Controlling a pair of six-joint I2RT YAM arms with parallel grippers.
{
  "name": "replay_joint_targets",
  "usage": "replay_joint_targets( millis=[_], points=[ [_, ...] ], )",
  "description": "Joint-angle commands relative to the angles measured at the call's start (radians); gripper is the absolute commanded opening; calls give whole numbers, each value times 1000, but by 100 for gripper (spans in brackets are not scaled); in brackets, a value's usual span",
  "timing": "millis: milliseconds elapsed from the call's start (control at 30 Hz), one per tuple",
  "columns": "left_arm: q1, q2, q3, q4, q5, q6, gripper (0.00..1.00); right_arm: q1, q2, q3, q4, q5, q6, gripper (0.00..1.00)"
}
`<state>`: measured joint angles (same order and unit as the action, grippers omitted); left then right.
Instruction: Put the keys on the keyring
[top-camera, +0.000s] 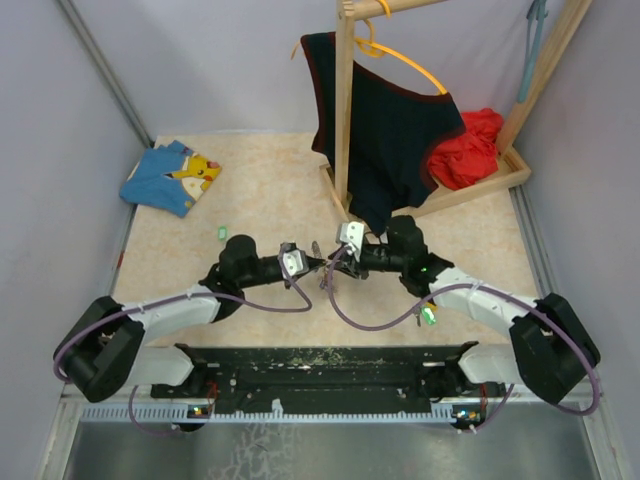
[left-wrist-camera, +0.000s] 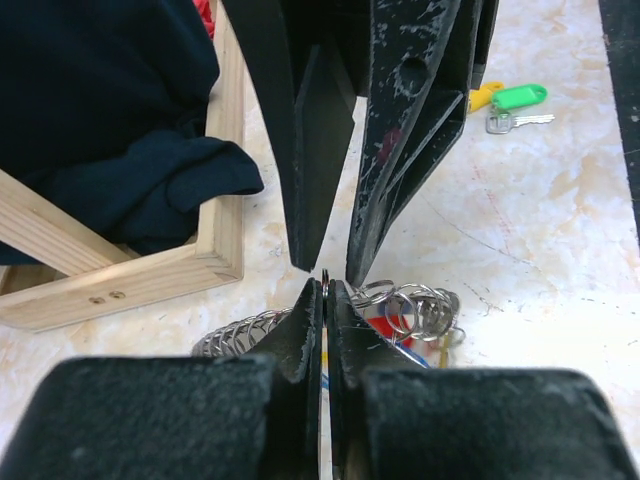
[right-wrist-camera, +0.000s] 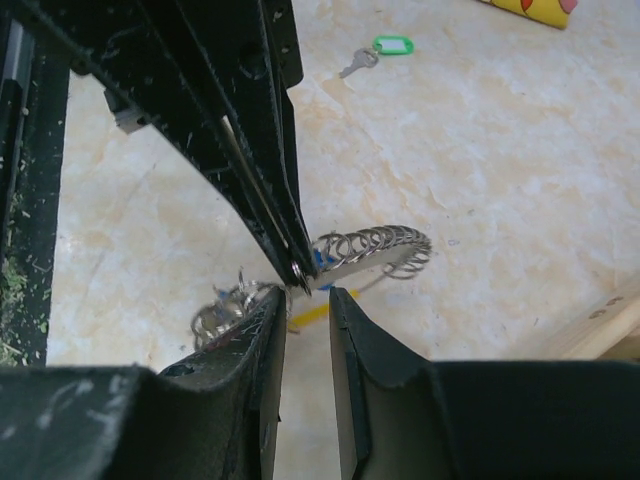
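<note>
The keyring (top-camera: 328, 268) is a bunch of silvery rings (left-wrist-camera: 420, 305) with a yellow strip (right-wrist-camera: 310, 317) and red and blue tags, hanging in the air between both arms. My left gripper (left-wrist-camera: 325, 283) is shut on one thin ring of it, seen edge-on at the tips. My right gripper (right-wrist-camera: 305, 300) faces it tip to tip. Its jaws stand slightly apart with nothing between them, just below the held ring (right-wrist-camera: 300, 272). One green-tagged key (right-wrist-camera: 392, 46) lies apart on the table (top-camera: 222, 233). Another green-tagged key (left-wrist-camera: 518, 100) lies by a yellow tag (left-wrist-camera: 483, 97), next to the right arm (top-camera: 428, 316).
A wooden rack base (left-wrist-camera: 215, 255) with a dark garment (top-camera: 385, 140) draped over it stands just behind the grippers. An orange hanger (top-camera: 410, 60) and a red cloth (top-camera: 470, 150) are at the back right. A blue folded cloth (top-camera: 170, 178) lies at the back left.
</note>
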<state>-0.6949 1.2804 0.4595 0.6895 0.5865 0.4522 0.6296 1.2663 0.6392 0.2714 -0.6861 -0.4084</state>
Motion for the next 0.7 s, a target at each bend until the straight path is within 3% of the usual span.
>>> replay_joint_targets(
  millis=[0,367,667],
  points=[
    [20,-36,-18,15,94,22,1,-15,-89,-45,112,4,-34,24],
    [159,84,-181,522,353,-291,1,-16,-57,-110,204,-75,-75,23],
    [166,118,-179,557,374,-311,1,-13,41,-97,292,-163,-43,23]
  ],
)
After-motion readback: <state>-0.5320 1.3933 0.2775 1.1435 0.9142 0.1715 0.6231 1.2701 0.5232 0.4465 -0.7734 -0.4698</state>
